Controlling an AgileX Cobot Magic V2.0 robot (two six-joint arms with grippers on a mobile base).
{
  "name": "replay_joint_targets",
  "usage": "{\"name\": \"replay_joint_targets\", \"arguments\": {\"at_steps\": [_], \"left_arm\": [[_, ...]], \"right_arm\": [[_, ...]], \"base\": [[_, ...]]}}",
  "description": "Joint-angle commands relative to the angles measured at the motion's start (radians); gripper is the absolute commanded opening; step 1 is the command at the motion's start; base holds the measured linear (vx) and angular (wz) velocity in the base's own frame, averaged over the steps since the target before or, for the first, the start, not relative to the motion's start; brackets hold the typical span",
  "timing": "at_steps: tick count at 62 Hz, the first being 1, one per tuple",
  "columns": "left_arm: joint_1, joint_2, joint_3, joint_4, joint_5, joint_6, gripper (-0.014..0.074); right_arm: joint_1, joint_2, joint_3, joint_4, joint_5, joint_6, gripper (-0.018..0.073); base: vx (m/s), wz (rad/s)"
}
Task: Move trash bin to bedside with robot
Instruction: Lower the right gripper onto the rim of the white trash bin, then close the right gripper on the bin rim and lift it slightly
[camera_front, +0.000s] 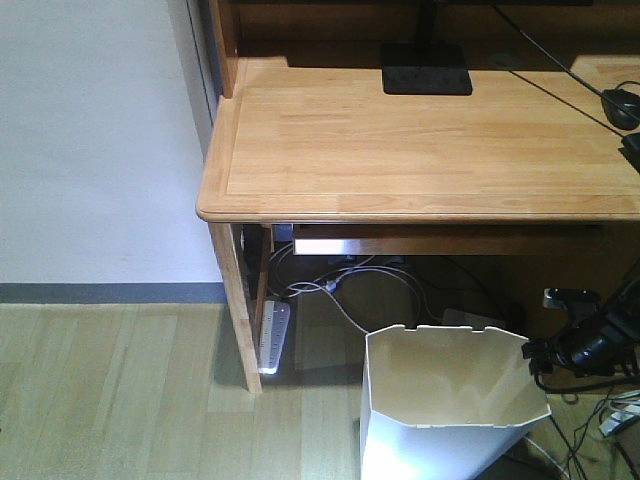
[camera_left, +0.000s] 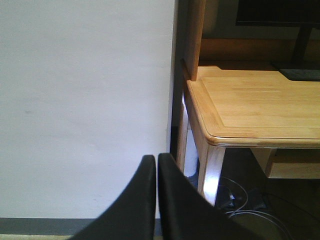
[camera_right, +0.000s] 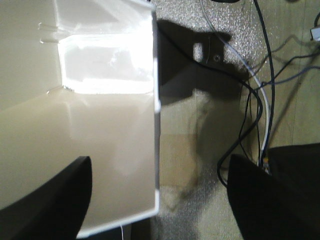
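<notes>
Nearest you, the one white thin-walled plastic trash bin (camera_front: 440, 385) stands on the pale wood-plank floor (camera_front: 120, 400). Your right gripper (camera_right: 159, 160) is spread wide astride its rim, one black finger (camera_right: 50, 200) over the cream inside and one outside, while your left gripper (camera_left: 152, 200) has its two fingers pressed together. Further back you have one light wooden desk (camera_front: 420, 140) with one white power strip (camera_front: 272, 335) among cables beneath and one black monitor base (camera_front: 427, 70) on top, then the white wall (camera_front: 100, 140).
</notes>
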Motion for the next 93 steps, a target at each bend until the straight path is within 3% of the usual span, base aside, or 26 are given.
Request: {"name": "replay_joint_targets", "arguments": {"at_steps": [1, 18, 32, 57, 63, 70, 81, 93], "left_arm": [[-0.003, -0.010, 0.029, -0.004, -0.069, -0.008, -0.0006], [-0.003, -0.010, 0.029, -0.004, -0.069, -0.008, -0.0006], [-0.003, -0.010, 0.029, -0.004, -0.069, -0.008, -0.0006], [-0.003, -0.010, 0.029, -0.004, -0.069, -0.008, -0.0006], [-0.003, -0.010, 0.029, -0.004, -0.069, -0.008, -0.0006], [-0.003, -0.010, 0.029, -0.004, -0.069, -0.008, -0.0006], [-0.003, -0.010, 0.029, -0.004, -0.069, -0.008, -0.0006], [-0.003, -0.010, 0.029, -0.004, -0.069, -0.008, -0.0006]], "right_arm": [[-0.005, -0.011, -0.070, 0.004, 0.008, -0.009, 0.0541], [0.000, 0.108, -0.249, -0.003, 0.083, -0.025, 0.0541], [0.048, 0.204, -0.368, -0.005, 0.123, -0.020, 0.0541], [0.065, 0.307, -0.475, -0.033, 0.160, 0.097, 0.0483], [0.065, 0.311, -0.475, -0.046, 0.159, 0.097, 0.0435], [0.065, 0.319, -0.475, -0.049, 0.179, 0.097, 0.0316], [0.065, 0.319, -0.475, -0.046, 0.213, 0.096, -0.0013], [0.065, 0.303, -0.467, 0.044, 0.277, -0.019, -0.0013]], "base": [[0.00, 0.00], [0.00, 0.00], [0.00, 0.00], [0.00, 0.00], [0.00, 0.00], [0.00, 0.00], [0.00, 0.00], [0.00, 0.00]]}}
